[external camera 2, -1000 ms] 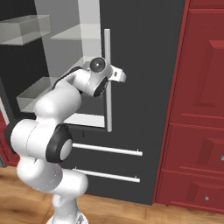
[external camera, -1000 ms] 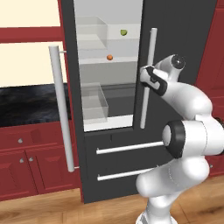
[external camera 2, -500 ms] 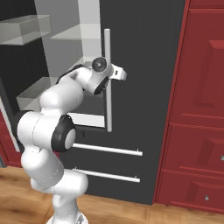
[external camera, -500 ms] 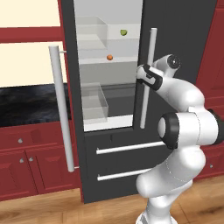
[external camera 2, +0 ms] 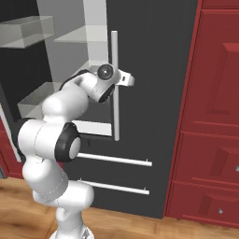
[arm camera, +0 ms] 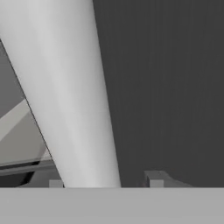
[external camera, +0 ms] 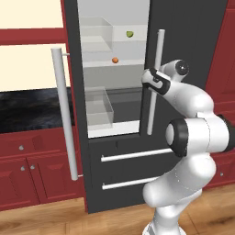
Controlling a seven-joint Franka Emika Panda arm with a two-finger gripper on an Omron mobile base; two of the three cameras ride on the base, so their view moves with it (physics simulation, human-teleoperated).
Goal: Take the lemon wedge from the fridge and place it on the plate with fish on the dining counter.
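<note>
On the upper fridge shelf, far left of the arm, sits the tiny yellow-green lemon wedge [external camera: 130, 34]: likely light, soft and slick, best pinched across its flanks. Right of it, the two-finger gripper [arm camera: 103, 181] straddles the fridge's right-door silver bar handle [external camera: 155, 82], fingers apart; whether clamped, I cannot tell.

The white arm rises from its base, bends at a dark elbow joint and reaches forward at chest height. Its wrist turns sideways, and the pincer [external camera: 149, 81] has one finger on each side of a vertical silver bar.
</note>
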